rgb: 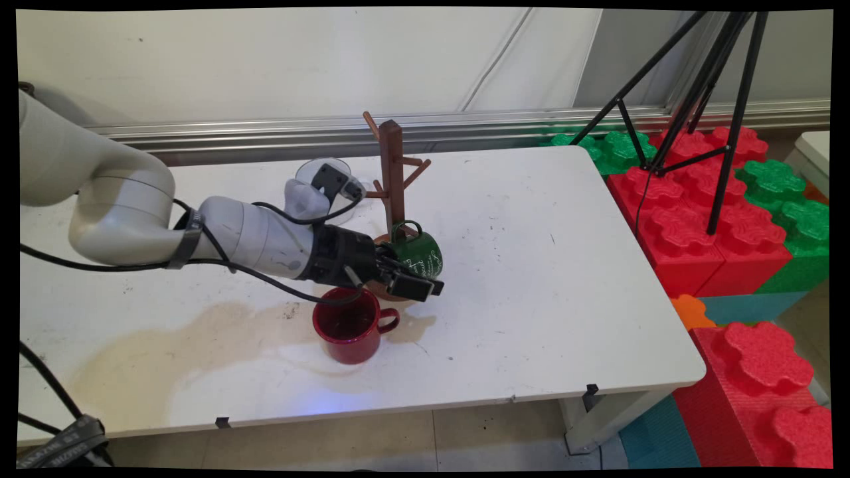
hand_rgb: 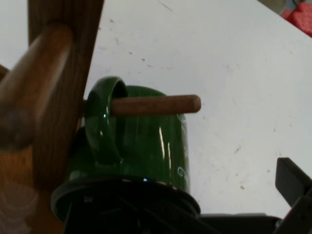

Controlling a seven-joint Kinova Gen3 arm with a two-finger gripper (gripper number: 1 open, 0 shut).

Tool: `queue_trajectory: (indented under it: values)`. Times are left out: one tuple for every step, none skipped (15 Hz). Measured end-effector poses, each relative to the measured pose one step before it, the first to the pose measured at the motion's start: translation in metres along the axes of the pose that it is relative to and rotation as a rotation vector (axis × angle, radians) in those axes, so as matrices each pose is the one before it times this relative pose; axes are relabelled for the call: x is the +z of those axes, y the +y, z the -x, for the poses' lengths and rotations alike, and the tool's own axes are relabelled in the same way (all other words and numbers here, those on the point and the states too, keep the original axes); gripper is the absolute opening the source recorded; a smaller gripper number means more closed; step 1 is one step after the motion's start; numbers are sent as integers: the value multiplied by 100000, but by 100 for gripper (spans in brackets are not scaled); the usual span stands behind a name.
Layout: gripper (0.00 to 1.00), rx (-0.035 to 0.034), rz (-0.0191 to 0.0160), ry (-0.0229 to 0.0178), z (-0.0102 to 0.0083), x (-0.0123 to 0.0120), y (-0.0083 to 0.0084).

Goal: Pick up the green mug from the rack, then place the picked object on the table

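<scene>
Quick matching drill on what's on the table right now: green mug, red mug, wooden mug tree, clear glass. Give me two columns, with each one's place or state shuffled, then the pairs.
Things:
1. green mug
2. red mug
3. wooden mug tree
4. clear glass

Places or states:
A. standing upright on the white table, nearer the camera than the gripper
B. behind the arm, toward the wall
C. handle hooked over a low peg, with the gripper at it
D. standing upright mid-table, its upper pegs bare

Pairs: 1-C, 2-A, 3-D, 4-B
</scene>
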State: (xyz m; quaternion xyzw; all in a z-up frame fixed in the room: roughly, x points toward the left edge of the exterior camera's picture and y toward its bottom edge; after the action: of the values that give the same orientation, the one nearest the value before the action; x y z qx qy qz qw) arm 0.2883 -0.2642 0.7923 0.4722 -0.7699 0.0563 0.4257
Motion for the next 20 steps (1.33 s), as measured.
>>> queue_trajectory:
  values:
    - [100, 53, 158, 269, 37, 215, -35]
    - [100, 121, 76, 233, 21, 135, -32]
    - [100, 197, -24, 211, 26, 109, -52]
    - [100, 285, -68, 225, 25, 85, -56]
    - [0, 449, -200, 279, 63, 76, -79]
    - [0, 267, -123, 133, 33, 26, -37]
    - [0, 367, -170, 169, 50, -14, -44]
    - [0, 218, -113, 143, 29, -22, -26]
    - [0, 288, -177, 126, 67, -67, -30]
    - [0, 255, -138, 133, 44, -69, -17]
    - [0, 213, -168, 140, 50, -118, -5]
    - [0, 147, -90, 107, 34, -92, 3]
    - [0, 209, -237, 161, 51, -185, 6]
    - [0, 112, -309, 245, 64, -253, 14]
    - [0, 162, -243, 195, 18, -239, 15]
    - [0, 72, -295, 167, 39, -249, 9]
    - [0, 57, -212, 143, 31, -182, 11]
    - [0, 137, -248, 130, 40, -251, 20]
    - [0, 271, -374, 235, 49, -371, 37]
    - [0, 270, -82, 120, -19, -152, 22]
